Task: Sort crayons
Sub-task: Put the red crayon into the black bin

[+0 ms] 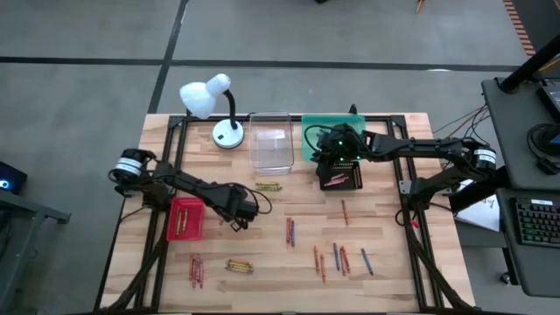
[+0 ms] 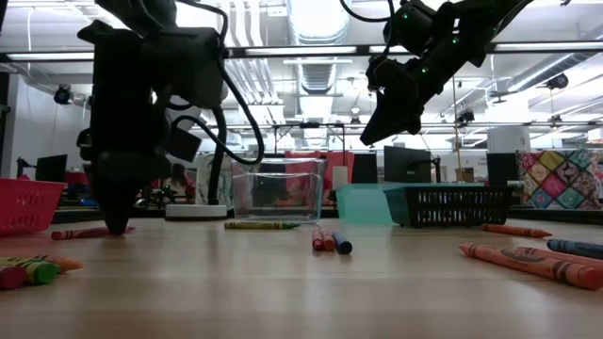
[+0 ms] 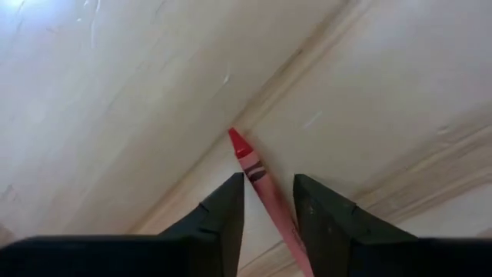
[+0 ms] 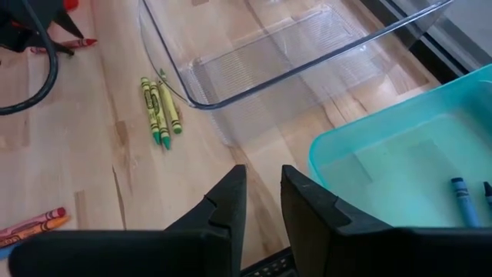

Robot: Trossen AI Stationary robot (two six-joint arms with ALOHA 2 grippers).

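Left hand [image 3: 267, 201], fingers apart, straddles a red crayon [image 3: 265, 191], its lower end hidden.

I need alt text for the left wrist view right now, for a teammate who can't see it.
The left gripper points down at the wooden table, its two dark fingers straddling a red crayon that lies flat on the boards. There is a gap on either side of the crayon, and nothing else is in view.
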